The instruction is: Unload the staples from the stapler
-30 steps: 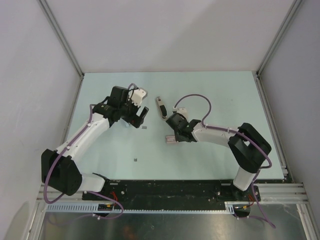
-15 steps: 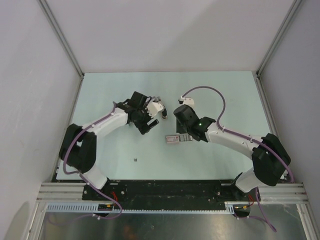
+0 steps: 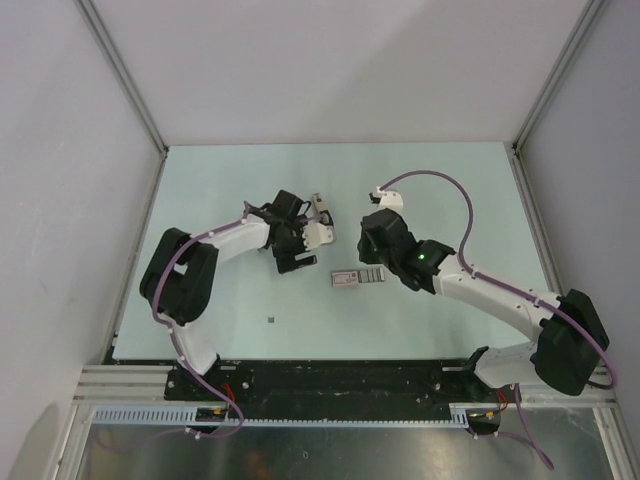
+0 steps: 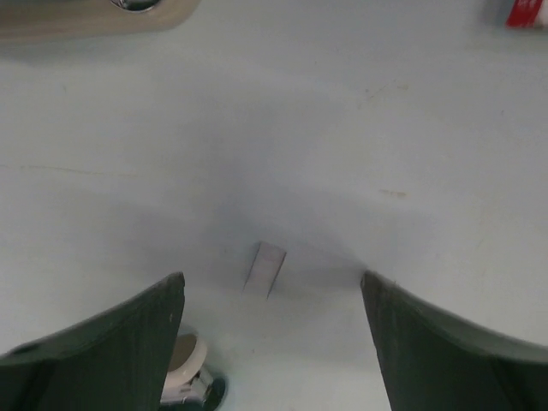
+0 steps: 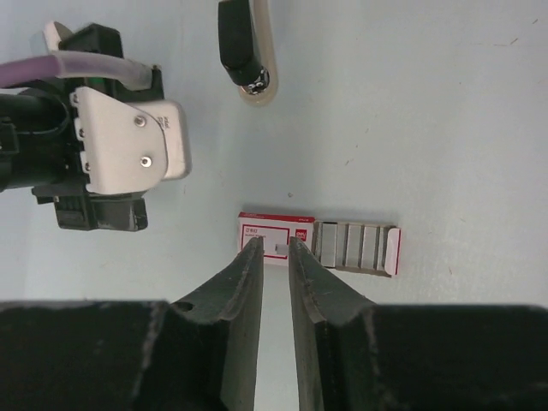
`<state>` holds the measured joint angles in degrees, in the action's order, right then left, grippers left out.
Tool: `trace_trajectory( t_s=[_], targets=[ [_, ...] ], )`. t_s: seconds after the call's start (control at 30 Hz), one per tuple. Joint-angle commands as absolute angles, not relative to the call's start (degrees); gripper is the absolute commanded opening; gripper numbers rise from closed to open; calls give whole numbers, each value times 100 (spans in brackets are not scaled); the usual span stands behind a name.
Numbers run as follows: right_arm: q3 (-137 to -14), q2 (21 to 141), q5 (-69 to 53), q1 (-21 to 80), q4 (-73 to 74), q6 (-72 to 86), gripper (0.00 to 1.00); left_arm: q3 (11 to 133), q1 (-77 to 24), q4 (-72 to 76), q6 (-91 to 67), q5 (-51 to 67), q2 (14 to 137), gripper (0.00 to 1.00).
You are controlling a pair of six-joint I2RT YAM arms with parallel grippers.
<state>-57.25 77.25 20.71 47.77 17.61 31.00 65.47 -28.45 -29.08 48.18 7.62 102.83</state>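
The stapler (image 3: 317,202) lies behind the table's middle, partly covered by my left wrist. Its dark end on a beige body shows at the top of the right wrist view (image 5: 244,51), and its beige edge at the top left of the left wrist view (image 4: 94,17). My left gripper (image 3: 298,262) (image 4: 271,278) is open and low over the table, with a short grey staple strip (image 4: 265,267) lying flat between its fingers. Another staple bit (image 3: 271,320) lies nearer the front. My right gripper (image 3: 372,262) (image 5: 275,242) is shut to a narrow gap above the staple box; nothing clearly held.
A flat red-and-white staple box with a grey segmented tray (image 3: 357,277) (image 5: 318,243) lies right of my left gripper; its red corner shows in the left wrist view (image 4: 524,13). The left wrist's camera housing (image 5: 111,145) sits close to the left of the box.
My left arm has come down toward the table and set its open jaws around the staple strip. My right arm has stretched out and its gripper moved up from the box.
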Motion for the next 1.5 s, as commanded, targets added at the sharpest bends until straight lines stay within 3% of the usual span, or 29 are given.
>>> trace_trajectory(
  t_s=[0.0, 0.2, 0.4, 0.77, 0.87, 1.03, 1.13, 1.27, 1.47],
  targets=[
    [-5682, 7487, 2218, 4739, 1582, 3080, 21, 6686, -2874, -2789, 5533, 1096, 10385, 89],
    [-5676, 7441, 2168, 4721, 1510, 3101, 19, 6800, -2872, -2880, 5828, 1137, 10499, 84],
    [-5678, 7430, 2131, 4718, 1481, 3079, 19, 7024, -2866, -3109, 5772, 1029, 10799, 67],
    [-5657, 7463, 2118, 4711, 1429, 3074, 18, 6990, -2865, -3264, 5722, 823, 10843, 50],
    [-5641, 7458, 2112, 4713, 1429, 3078, 18, 6868, -2865, -3290, 5725, 808, 10737, 53],
    [-5611, 7462, 2089, 4709, 1400, 3084, 18, 6665, -2866, -3311, 5787, 706, 10602, 67],
    [-5616, 7459, 2072, 4704, 1388, 3078, 17, 6665, -2865, -3310, 5787, 606, 10678, 69],
    [-5614, 7424, 2078, 4699, 1414, 3068, 17, 6698, -2865, -3324, 5777, 645, 10767, 60],
    [-5612, 7417, 2084, 4701, 1437, 3072, 17, 6713, -2882, -3345, 5711, 728, 10739, 35]
  ],
)
